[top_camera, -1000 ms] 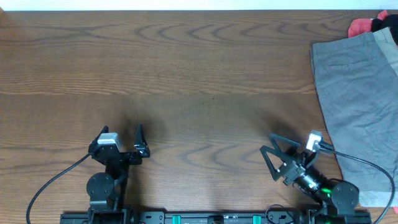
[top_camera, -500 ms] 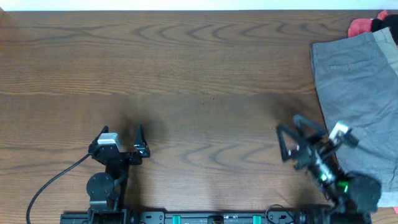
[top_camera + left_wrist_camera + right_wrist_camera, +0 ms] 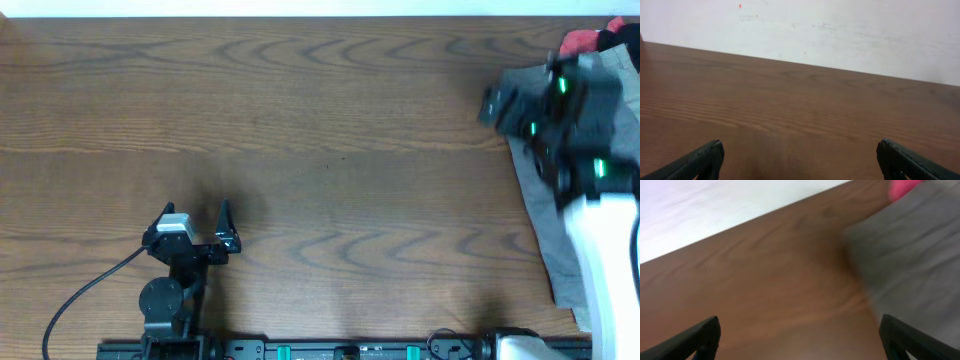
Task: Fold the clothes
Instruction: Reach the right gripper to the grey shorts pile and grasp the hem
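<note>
The grey shorts lie flat at the table's right edge, and they also show in the right wrist view. My right arm is raised and blurred above them, with the right gripper near their upper left corner. In the right wrist view the right gripper is open and empty, above bare wood just left of the shorts. My left gripper rests open and empty at the front left, and the left wrist view shows only bare table. The grey shorts are partly hidden behind the right arm.
A red-pink cloth lies at the far right corner behind the shorts, and it shows in the right wrist view. A white wall runs behind the brown wooden table. Cables trail from the arm bases at the front edge.
My right arm has risen from the front right and swung toward the back over the grey shorts, now blurred by motion. The left arm has not moved.
</note>
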